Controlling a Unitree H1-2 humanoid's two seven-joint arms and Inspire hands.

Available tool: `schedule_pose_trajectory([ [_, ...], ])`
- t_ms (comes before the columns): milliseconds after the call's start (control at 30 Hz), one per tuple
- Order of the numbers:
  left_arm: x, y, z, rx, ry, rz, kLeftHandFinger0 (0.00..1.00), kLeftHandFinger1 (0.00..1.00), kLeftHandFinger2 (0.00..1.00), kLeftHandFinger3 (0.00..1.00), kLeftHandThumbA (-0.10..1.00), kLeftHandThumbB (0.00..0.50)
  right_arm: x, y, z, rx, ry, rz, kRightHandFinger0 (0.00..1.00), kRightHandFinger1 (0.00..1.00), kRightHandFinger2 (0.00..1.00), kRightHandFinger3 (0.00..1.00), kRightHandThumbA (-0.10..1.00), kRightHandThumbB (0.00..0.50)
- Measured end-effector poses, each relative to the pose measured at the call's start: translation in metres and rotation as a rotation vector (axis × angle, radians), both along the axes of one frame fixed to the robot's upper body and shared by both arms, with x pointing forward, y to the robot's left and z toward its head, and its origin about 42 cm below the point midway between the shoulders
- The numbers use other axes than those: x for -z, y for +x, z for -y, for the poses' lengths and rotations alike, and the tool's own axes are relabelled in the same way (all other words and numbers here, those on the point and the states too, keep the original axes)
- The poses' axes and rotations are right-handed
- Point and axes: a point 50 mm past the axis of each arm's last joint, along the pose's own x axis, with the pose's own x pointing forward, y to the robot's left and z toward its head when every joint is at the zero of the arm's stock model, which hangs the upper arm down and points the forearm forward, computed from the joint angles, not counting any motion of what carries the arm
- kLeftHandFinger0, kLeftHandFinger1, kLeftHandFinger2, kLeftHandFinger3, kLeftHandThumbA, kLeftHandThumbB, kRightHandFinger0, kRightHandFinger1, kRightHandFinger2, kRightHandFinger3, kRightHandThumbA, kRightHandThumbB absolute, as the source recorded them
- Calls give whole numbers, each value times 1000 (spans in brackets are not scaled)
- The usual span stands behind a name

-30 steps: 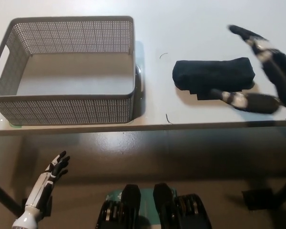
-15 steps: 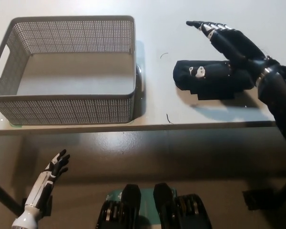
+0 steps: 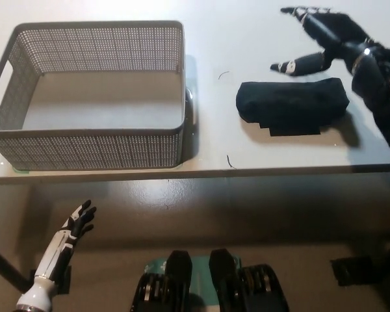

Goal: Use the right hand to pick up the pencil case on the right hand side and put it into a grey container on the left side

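- The table (image 3: 117,13) is a pale, smooth top filling the far part of the view; its near edge runs across the middle, with a dim floor below.
- The grey container (image 3: 88,155), a perforated basket with nothing in it, stands on the left of the table.
- The pencil case (image 3: 291,104), dark and soft-looking, lies flat on the right, well apart from the container.
- The right hand (image 3: 325,36) hovers just beyond the far right end of the case with fingers spread wide, holding nothing.
- To grip well, it should probably drop over the case's middle and close across its short width, since soft fabric may sag if caught at one end.
- The left hand (image 3: 75,224) rests low at the near left, below the table edge, fingers apart and empty.
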Motion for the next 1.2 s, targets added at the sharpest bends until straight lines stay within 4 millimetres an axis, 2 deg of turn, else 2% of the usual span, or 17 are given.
schedule_pose_trajectory([
  [100, 0, 1, 0, 1, 0, 1, 1000, 1000, 1000, 1000, 1000, 431, -4, 7, 4, 24, -5, -14, 1000, 1000, 1000, 1000, 864, 500],
  [333, 0, 1, 1, 4, 3, 2, 1000, 1000, 1000, 1000, 1000, 436, -1, 20, 15, 80, -18, -86, 1000, 1000, 1000, 1000, 728, 500],
  [433, 0, 1, 1, 4, 3, 2, 1000, 1000, 1000, 1000, 1000, 419, -1, 25, 18, 99, -25, -113, 1000, 1000, 1000, 1000, 725, 500],
  [633, -1, 2, 1, 7, 4, 5, 1000, 1000, 1000, 1000, 1000, 427, 4, 33, 12, 112, -32, -172, 1000, 1000, 1000, 1000, 768, 500],
  [800, -1, 4, 1, 8, 6, 5, 1000, 1000, 1000, 1000, 1000, 424, 20, 39, 6, 112, -18, -253, 1000, 1000, 1000, 1000, 751, 500],
  [933, -1, 5, 1, 10, 7, 7, 1000, 1000, 1000, 1000, 1000, 446, 35, 43, 3, 111, -25, -310, 1000, 1000, 1000, 1000, 750, 500],
  [1033, -2, 6, 2, 12, 9, 8, 1000, 1000, 1000, 1000, 1000, 439, 46, 44, -1, 109, -39, -347, 1000, 1000, 1000, 1000, 786, 500],
  [1133, -3, 7, 2, 15, 15, 11, 1000, 1000, 1000, 1000, 1000, 437, 57, 45, -7, 102, -65, -383, 1000, 1000, 1000, 1000, 728, 500],
  [1200, -4, 8, 2, 17, 18, 13, 1000, 1000, 1000, 1000, 1000, 432, 62, 45, -12, 94, -77, -395, 1000, 1000, 1000, 1000, 734, 500],
])
